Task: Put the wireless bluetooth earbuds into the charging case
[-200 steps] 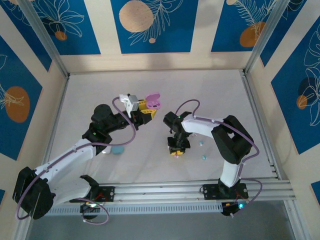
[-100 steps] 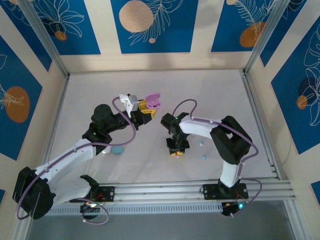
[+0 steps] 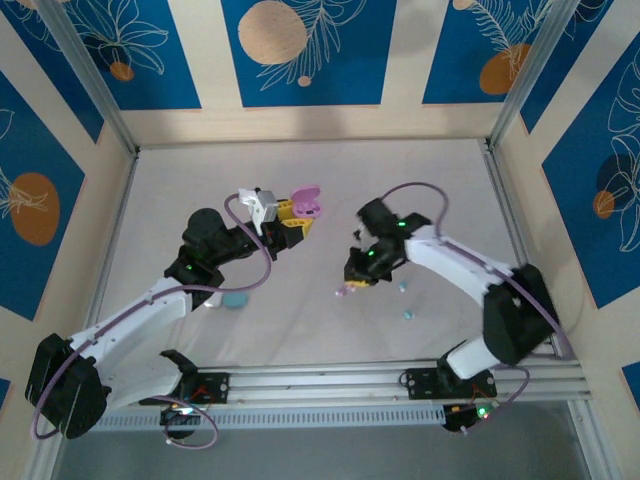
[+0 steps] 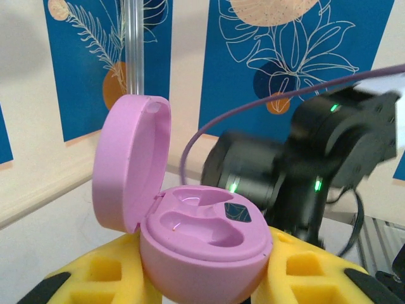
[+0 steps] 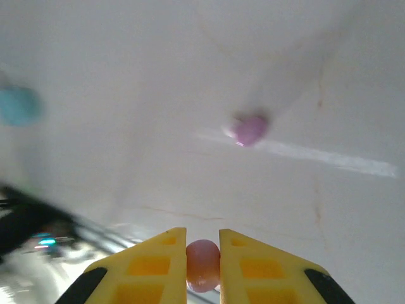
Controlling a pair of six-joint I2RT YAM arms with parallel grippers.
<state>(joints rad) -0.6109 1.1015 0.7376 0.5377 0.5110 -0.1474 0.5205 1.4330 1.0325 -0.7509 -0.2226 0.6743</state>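
My left gripper (image 3: pixel 292 218) holds a pink charging case (image 3: pixel 304 203) off the table, lid open. In the left wrist view the case (image 4: pixel 202 244) sits between the yellow fingers (image 4: pixel 95 278), and both moulded wells are empty. My right gripper (image 3: pixel 358 278) hangs just right of the case, a little above the table. It is shut on a pink earbud (image 5: pixel 202 265), pinched between its yellow fingertips. A second pink earbud (image 3: pixel 342 291) (image 5: pixel 249 129) lies on the table below it.
Two teal earbuds (image 3: pixel 403 287) (image 3: pixel 408 315) lie on the white table right of the right gripper. A teal case (image 3: pixel 235 299) (image 5: pixel 18 106) rests by the left forearm. The aluminium rail (image 3: pixel 380 375) runs along the near edge.
The right gripper has closed on a pink earbud and lifted it off the table, moving up and slightly right; its arm has swung out to the right. The left arm has stayed still.
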